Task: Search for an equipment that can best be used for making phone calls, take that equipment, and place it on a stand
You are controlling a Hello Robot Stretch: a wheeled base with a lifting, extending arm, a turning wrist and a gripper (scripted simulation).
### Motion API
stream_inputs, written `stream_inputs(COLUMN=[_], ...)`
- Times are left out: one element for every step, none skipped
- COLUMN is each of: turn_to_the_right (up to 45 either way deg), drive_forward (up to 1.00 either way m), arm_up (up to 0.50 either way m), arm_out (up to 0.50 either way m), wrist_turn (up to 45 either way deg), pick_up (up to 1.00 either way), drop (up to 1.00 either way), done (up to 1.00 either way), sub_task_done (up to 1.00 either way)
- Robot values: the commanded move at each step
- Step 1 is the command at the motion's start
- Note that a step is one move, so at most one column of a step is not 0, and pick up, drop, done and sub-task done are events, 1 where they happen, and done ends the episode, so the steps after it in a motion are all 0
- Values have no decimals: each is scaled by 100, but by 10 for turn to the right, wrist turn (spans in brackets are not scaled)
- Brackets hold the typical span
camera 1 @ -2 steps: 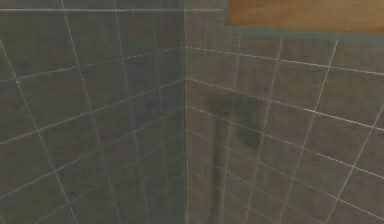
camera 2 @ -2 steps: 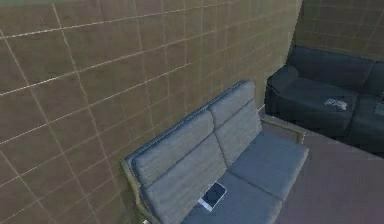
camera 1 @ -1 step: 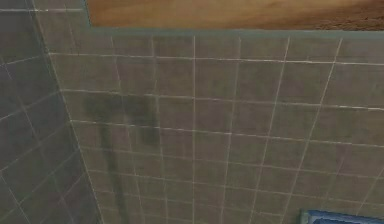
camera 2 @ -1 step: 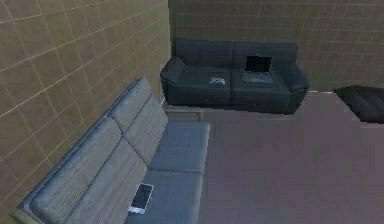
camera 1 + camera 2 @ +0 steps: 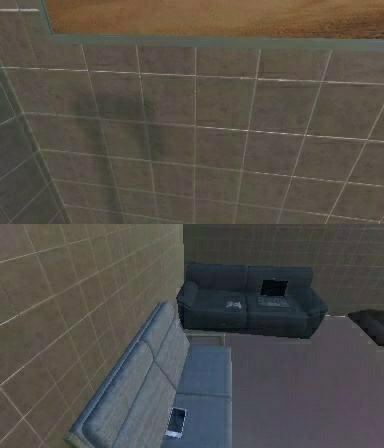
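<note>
Honestly, the claw's state cannot be told. Nearest in the arm side view, a phone [image 5: 177, 421] lies flat on the seat of a blue-grey sofa [image 5: 150, 374] along the tiled wall [image 5: 70, 314]; farther out, a darker sofa [image 5: 300, 319] carries a laptop [image 5: 272, 292] and a small pale thing [image 5: 235, 304].

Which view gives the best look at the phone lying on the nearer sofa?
The arm side view: the phone lies flat on the near sofa, on its seat by the picture's bottom edge, dark with a white rim. The forward view faces a tiled wall instead.
</note>
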Motion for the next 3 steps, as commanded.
stream_inputs(turn_to_the_right=[0,0,0], drive_forward=[0,0,0], arm_up=[48,0,0], arm_out=[0,30,0], wrist_turn=[0,0,450], pick_up=[0,0,0], drop=[0,0,0], done=[0,0,0], sub_task_done=[0,0,0])
